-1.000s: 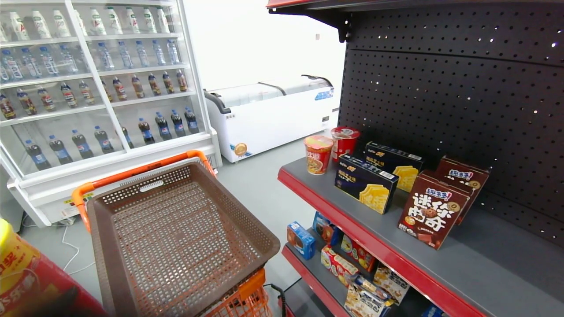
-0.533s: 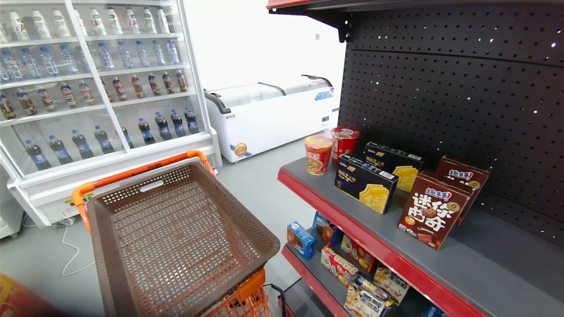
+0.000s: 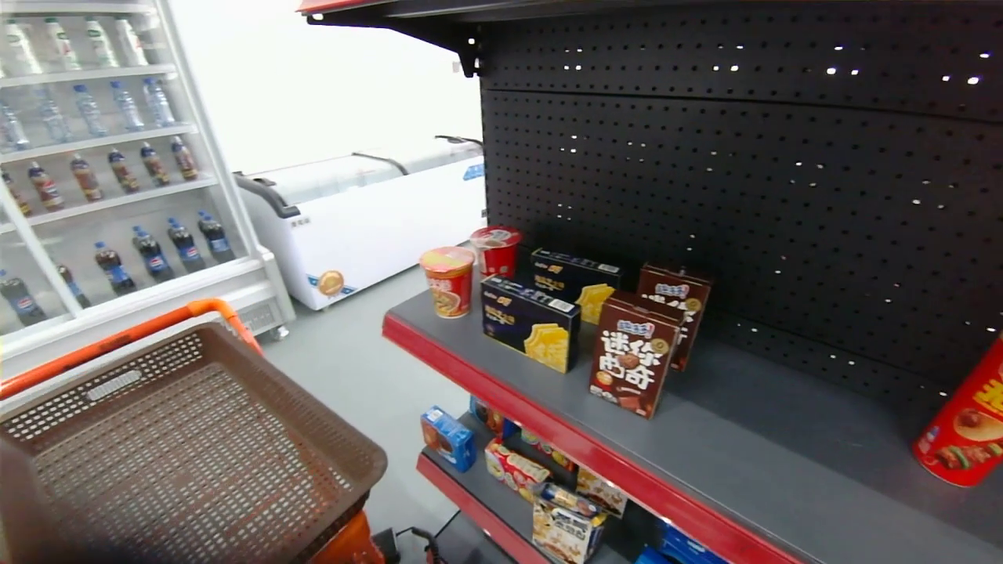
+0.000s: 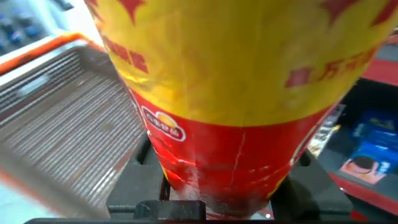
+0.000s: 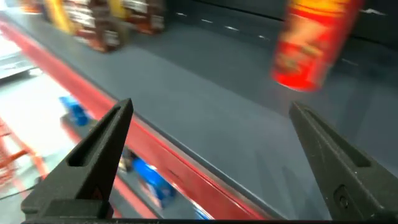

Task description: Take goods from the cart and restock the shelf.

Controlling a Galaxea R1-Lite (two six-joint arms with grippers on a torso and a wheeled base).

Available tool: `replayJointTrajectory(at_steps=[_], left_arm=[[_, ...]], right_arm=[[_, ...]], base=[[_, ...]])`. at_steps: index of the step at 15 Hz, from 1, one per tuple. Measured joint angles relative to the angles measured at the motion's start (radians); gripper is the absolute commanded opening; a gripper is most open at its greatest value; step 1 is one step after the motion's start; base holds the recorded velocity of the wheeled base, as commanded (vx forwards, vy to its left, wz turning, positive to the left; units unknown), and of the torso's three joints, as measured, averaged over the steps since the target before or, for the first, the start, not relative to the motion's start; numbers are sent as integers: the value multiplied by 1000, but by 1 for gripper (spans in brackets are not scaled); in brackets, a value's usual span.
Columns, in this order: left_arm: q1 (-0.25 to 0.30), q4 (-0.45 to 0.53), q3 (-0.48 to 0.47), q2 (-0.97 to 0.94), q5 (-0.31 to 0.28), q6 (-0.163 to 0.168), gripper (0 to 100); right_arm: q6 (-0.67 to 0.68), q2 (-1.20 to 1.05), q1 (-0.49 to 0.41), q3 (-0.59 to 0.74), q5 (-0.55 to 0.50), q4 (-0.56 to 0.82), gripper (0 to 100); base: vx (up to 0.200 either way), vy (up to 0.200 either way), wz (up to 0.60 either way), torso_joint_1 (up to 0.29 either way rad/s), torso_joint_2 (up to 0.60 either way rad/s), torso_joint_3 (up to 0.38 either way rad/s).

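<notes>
A red and yellow canister sits close in the left wrist view, and my left gripper is shut on its lower end. Behind it lies the cart's brown perforated basket, which holds no goods in the head view. My right gripper hangs open above the grey shelf, nothing between its fingers. A red canister stands upright on that shelf beyond it, at the far right in the head view.
The shelf has a red front edge and carries two cup noodles, two dark blue boxes and two brown boxes toward its left. Bare board lies between them and the canister. Snack packs fill the lower shelf.
The head camera has turned to the right, bringing the red canister on the shelf into view. The held canister, at the lower left corner a second ago, has slipped out of the head view.
</notes>
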Motion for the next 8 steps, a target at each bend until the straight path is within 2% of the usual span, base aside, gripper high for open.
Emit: replayJointTrajectory(at_steps=[8], left_arm=[[0, 2, 7, -13, 0, 0, 0]], right_arm=[[0, 0, 0, 0, 0, -1, 100]], base=[[0, 0, -600, 5, 1, 1]])
